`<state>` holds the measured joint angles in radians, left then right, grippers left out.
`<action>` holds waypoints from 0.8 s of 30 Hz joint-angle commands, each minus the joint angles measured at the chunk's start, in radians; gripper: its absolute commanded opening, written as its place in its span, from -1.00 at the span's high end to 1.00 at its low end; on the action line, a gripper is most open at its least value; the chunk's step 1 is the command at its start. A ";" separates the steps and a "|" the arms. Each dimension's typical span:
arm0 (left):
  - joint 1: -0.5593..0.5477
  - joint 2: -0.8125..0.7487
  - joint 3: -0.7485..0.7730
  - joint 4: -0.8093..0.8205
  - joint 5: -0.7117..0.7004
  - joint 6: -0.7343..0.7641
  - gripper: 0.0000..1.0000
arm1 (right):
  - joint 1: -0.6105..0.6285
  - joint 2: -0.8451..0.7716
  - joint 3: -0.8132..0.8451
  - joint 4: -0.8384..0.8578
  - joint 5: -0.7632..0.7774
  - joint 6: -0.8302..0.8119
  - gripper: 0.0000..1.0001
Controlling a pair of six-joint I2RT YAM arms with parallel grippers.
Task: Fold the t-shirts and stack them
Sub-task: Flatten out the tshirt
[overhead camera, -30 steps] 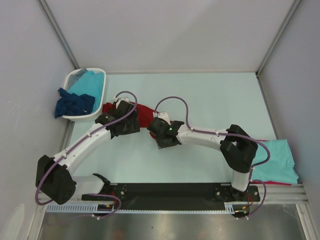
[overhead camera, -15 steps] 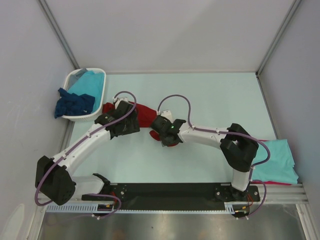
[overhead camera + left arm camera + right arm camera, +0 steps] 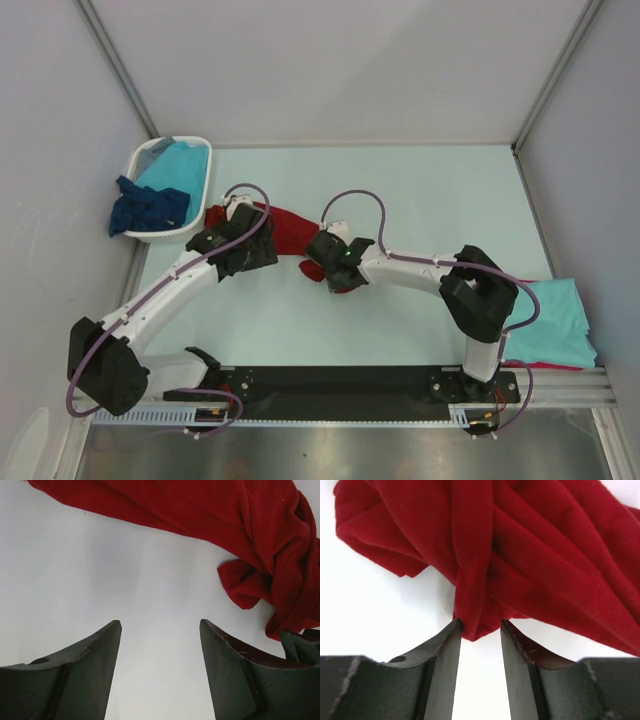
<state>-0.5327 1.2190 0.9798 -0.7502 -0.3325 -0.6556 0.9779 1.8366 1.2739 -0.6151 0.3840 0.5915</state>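
Since the earlier frame, the right arm has moved only slightly over the dark red t-shirt, and its jaws have narrowed. The right fingers are now drawn in on a hanging fold of that shirt, but still apart, not yet pinching the cloth. The left fingers stand spread wide with nothing between them, over bare counter; the shirt's edge lies just beyond them.

The dark red t-shirt lies bunched on the counter between the two wrists, near the white basket. A turquoise t-shirt sits inside the basket, and a navy t-shirt hangs over its left rim. A second turquoise t-shirt lies flat at the counter's right near corner, with a red t-shirt showing as a sliver beneath it.
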 commanded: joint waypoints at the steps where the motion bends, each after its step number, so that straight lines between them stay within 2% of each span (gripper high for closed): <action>1: 0.000 -0.047 -0.015 0.000 -0.023 -0.022 -0.40 | 0.021 0.004 0.025 0.014 0.007 0.013 0.13; 5: 0.000 -0.058 -0.020 -0.003 -0.023 -0.019 -0.41 | 0.027 0.016 0.028 0.015 0.003 0.017 0.14; 7: 0.002 -0.061 -0.026 -0.006 -0.023 -0.018 -0.41 | 0.030 0.021 0.024 0.015 0.001 0.019 0.27; 8: 0.002 -0.065 -0.027 -0.008 -0.023 -0.018 -0.41 | 0.028 0.023 0.025 0.017 0.000 0.019 0.38; 9: 0.002 -0.068 -0.030 -0.008 -0.023 -0.018 -0.41 | 0.028 0.024 0.025 0.015 0.000 0.021 0.61; 12: 0.002 -0.075 -0.043 -0.009 -0.020 -0.019 -0.41 | 0.030 0.024 0.027 0.014 0.000 0.027 0.91; 15: 0.000 -0.084 -0.050 -0.009 -0.019 -0.019 -0.41 | 0.030 0.021 0.030 0.009 0.004 0.030 1.00; 24: 0.004 -0.088 -0.046 -0.011 -0.030 -0.016 -0.41 | 0.008 -0.072 0.073 -0.052 0.101 0.007 1.00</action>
<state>-0.5320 1.1568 0.9344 -0.7689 -0.3374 -0.6559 1.0023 1.8465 1.2873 -0.6323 0.4107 0.6079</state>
